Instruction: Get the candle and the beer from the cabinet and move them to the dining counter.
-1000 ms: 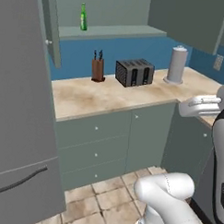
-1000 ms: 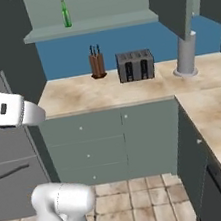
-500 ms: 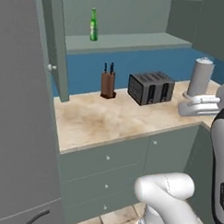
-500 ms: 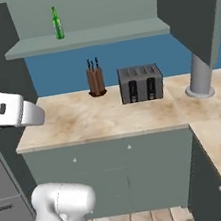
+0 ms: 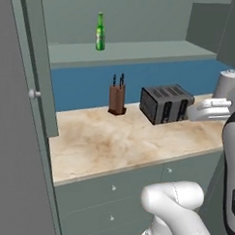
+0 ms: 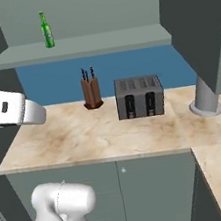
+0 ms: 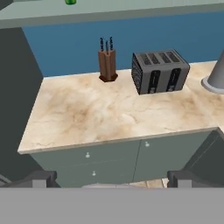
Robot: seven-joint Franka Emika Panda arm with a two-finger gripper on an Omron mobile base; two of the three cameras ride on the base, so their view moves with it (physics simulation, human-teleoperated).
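Green beer (image 5: 100,31) upright on open cabinet (image 5: 141,50) shelf, knife block (image 5: 117,99) and toaster (image 5: 166,103) on marble surface (image 5: 113,143) below, fingers (image 7: 41,178) spread wide, holding nothing

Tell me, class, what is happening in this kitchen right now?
A white robot arm faces a beige marble worktop below an open grey-green wall cabinet. A slim green glass beer bottle stands upright on the cabinet's shelf, untouched. The candle cannot be made out. The gripper is open, empty and well short of the shelf. On the worktop stand a brown knife block and a dark toaster, apart from each other.
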